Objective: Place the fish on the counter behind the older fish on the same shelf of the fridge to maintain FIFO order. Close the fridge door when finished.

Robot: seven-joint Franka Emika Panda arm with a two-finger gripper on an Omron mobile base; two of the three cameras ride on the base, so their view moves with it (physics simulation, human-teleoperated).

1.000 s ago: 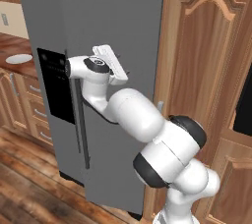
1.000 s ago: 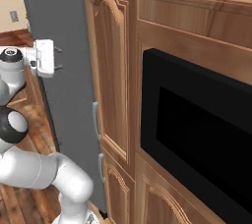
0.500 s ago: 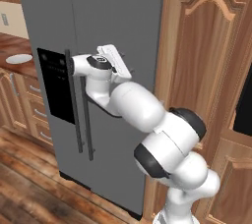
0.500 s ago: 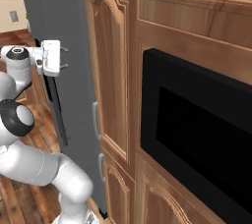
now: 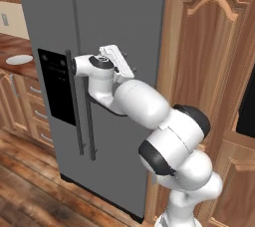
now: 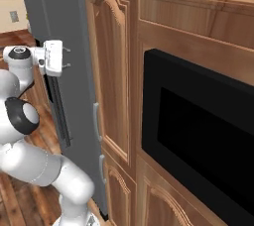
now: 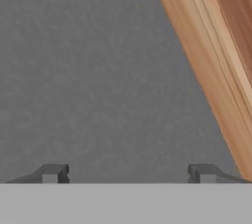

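The grey fridge (image 5: 64, 17) stands with both doors shut, so the shelf inside is hidden. My gripper (image 5: 127, 63) is open and empty, held at chest height just in front of the plain fridge door (image 5: 129, 17), right of its vertical bar handle (image 5: 91, 121). The right base view has the gripper (image 6: 66, 57) pointing at that door's face. In the hand view the gripper (image 7: 128, 173) has its jaws wide apart over bare grey door (image 7: 98, 70). The counter (image 5: 12, 47) lies at the far left with a white plate (image 5: 19, 59) on it; the fish is out of view.
The other fridge door carries a black dispenser panel (image 5: 55, 86). A tall wooden cabinet (image 5: 209, 71) stands flush against the fridge's right side, and its edge (image 7: 216, 46) shows in the hand view. A black built-in oven (image 6: 198, 136) sits further right. Drawers (image 5: 35, 106) run under the counter.
The hand has crept a little to the right and closer to the plain door, while the arm's elbow has swung up behind it. The jaws stay open.
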